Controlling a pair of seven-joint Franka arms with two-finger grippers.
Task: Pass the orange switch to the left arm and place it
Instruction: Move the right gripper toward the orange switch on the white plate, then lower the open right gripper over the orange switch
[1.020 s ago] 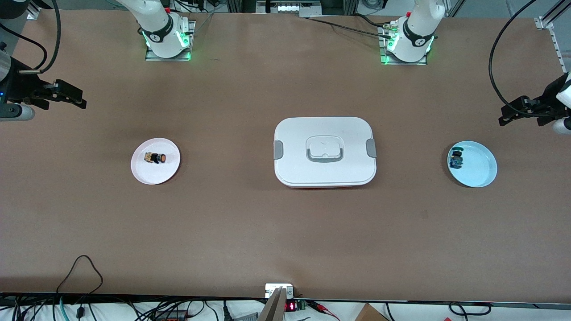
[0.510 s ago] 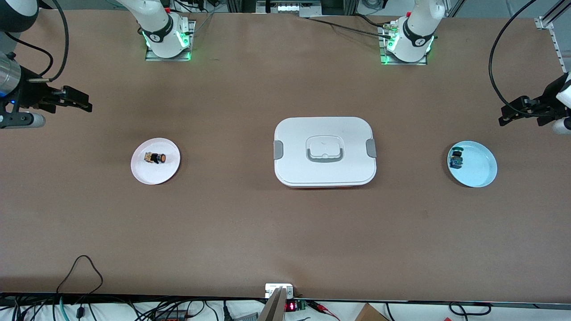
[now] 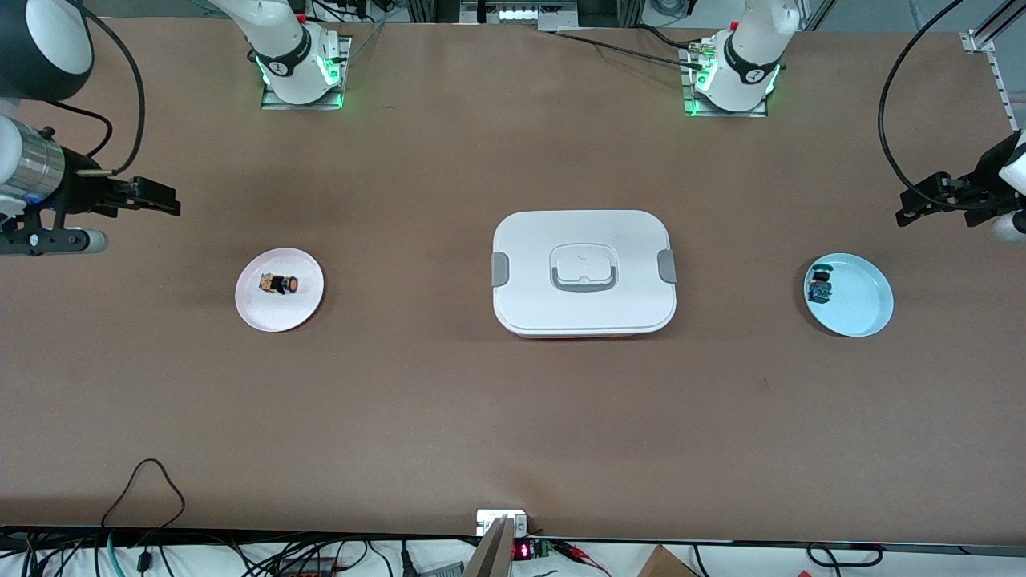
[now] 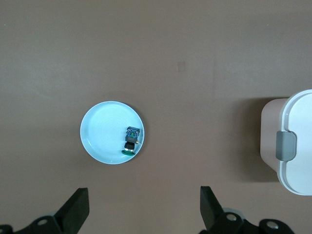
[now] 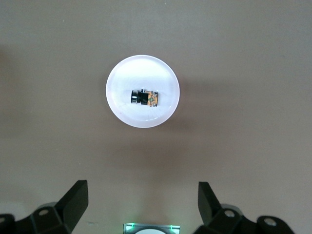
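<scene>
Right pincer point(image 3: 164, 200) nearer white plate point(image 3: 256, 308)

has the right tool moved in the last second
Yes. The right tool, open, has shifted toward the box and nearer the pink plate holding the orange switch, though not over it yet.

Two plates: one white plate point(image 3: 279, 290), one pale blue plate point(image 3: 856, 298). Two switches: the orange switch point(image 3: 280, 284) and a blue-green switch point(image 3: 819, 286). One box point(image 3: 583, 273).
</scene>
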